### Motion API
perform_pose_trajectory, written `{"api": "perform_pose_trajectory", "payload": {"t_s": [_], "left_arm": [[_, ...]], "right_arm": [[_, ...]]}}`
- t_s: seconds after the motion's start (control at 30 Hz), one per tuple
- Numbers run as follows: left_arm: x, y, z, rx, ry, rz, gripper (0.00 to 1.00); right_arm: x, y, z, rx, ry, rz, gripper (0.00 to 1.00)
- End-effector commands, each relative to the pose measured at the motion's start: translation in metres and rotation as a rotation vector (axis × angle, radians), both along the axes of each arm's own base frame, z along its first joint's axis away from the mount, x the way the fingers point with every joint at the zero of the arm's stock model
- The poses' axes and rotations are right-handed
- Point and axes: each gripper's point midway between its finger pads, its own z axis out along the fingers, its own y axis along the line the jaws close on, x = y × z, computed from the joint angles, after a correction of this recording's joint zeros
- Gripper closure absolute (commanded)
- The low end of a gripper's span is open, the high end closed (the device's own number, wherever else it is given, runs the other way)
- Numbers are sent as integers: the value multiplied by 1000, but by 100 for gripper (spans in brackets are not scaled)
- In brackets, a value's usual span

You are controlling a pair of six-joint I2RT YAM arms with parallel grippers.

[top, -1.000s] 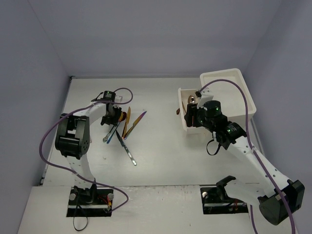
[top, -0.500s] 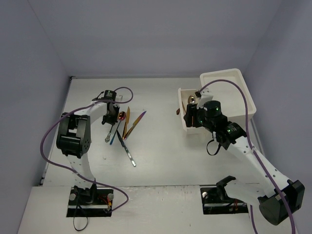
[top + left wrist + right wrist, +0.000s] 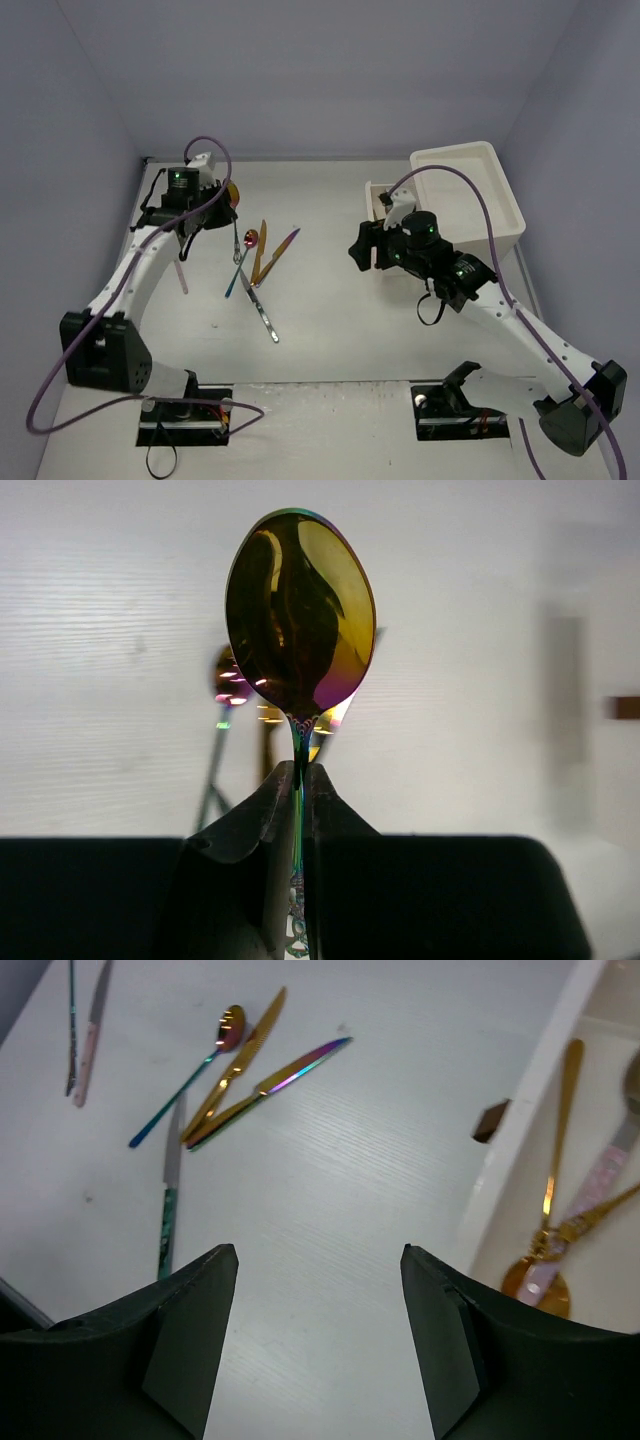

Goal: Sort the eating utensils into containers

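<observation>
Pinching the slim neck of a gold-bowled spoon (image 3: 300, 610), your left gripper (image 3: 298, 780) is holding it up off the table (image 3: 330, 330). Its jaws are pressed tight on the stem and the bowl is standing out beyond the fingertips. Your right gripper (image 3: 318, 1290) is hanging with its jaws spread wide and nothing between them, over bare tabletop just beside the open drawer (image 3: 528, 1110). The surface you are working over is showing flat, white and finely grained, and plain lavender-grey walls (image 3: 320, 80) are closing it in at the back and on both sides. The loose utensils are lying fanned close together left of the middle: a pink-bowled spoon (image 3: 190, 1065) with a blue-green handle, a gold knife (image 3: 237, 1060) and an iridescent knife (image 3: 275, 1083). A green-handled knife (image 3: 168, 1210) is lying nearer the arms. A pink-handled knife (image 3: 181, 273) is lying apart, further left. The drawer is sitting beside the white drawer unit (image 3: 452, 151) in the far right corner. Its brown handle (image 3: 490, 1120) is pointing toward the middle of the table, and a gold spoon (image 3: 556, 1150) is resting inside among other pieces.
</observation>
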Motion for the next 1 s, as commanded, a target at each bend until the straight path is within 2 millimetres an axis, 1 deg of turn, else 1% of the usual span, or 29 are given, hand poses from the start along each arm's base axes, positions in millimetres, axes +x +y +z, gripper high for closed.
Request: {"api": "perform_pose_trajectory", "payload": {"t_s": [0.0,0.07,0.1,0.13,0.2,0.23,0.33,0.43,0.57,0.8,0.97], "left_arm": [[-24,-61,73,-393,-144,-20,100],[-39,-77,72,-487,-142,-11,100],[-47,-87,80,-530,-159,-22,100],[-49,-94,87,-578,-176,-11,100],[-59,-108,91,-629,-173,-27,100],[-64,-116,92,-643,-166,-32,100],[-70,-130,96,-654,-176,-25,100],[-76,-143,104,-671,-179,-40,100],[-81,-152,110,-688,-190,-52,100],[-89,-153,116,-694,-214,-49,100],[-93,-154,119,-699,-222,-57,100]], "right_arm": [[-1,55,59,179,-113,61,35],[-6,73,73,228,-146,87,35],[-8,80,74,231,-148,95,34],[-10,86,77,234,-154,104,34],[-15,100,81,235,-162,131,34],[-16,105,82,228,-169,126,34],[-20,118,82,213,-179,135,34],[-18,125,76,195,-177,129,34],[-17,128,67,174,-171,114,36],[-12,122,53,140,-167,50,42],[-13,126,43,121,-150,63,55]]}}
